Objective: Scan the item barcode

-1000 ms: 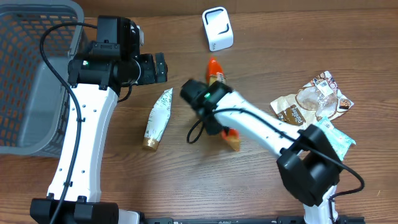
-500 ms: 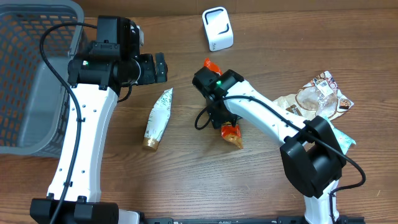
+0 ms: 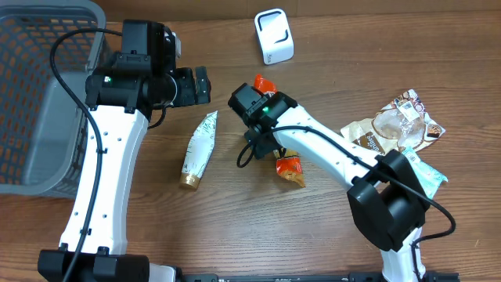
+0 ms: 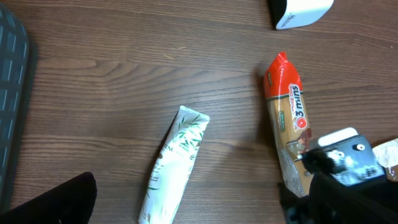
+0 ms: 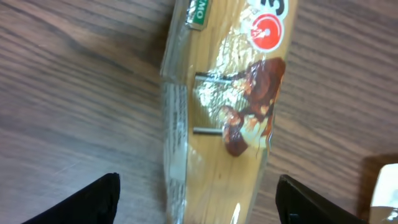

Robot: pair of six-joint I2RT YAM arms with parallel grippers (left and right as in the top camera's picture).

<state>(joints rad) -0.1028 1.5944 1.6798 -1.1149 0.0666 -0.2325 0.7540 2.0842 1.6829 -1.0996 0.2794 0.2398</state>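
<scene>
Spaghetti packet (image 3: 290, 167), long, of clear film with orange-red ends, lay flat on the brown wooden table (image 3: 235, 235) near its middle, printed face up, partly under my right arm. The right gripper (image 5: 198, 180) hung directly over it, jaws parted and empty, one finger to each side of the packet's narrow width. The left gripper (image 3: 196, 84) hovered well apart to the left, jaws spread wide and holding nothing. The white box-shaped scanner (image 3: 274, 35) stood at the far edge, beyond the packet's orange end. I could see no barcode on the upturned face, so I judged it to be underneath or on a seam. To grip well, I would lower the fingers square across the width, near mid-length so that the packet hangs level, and close gently, as the strands inside would likely snap under a hard pinch. The white leaf-printed tube (image 3: 198, 149) lay clear of the path.
</scene>
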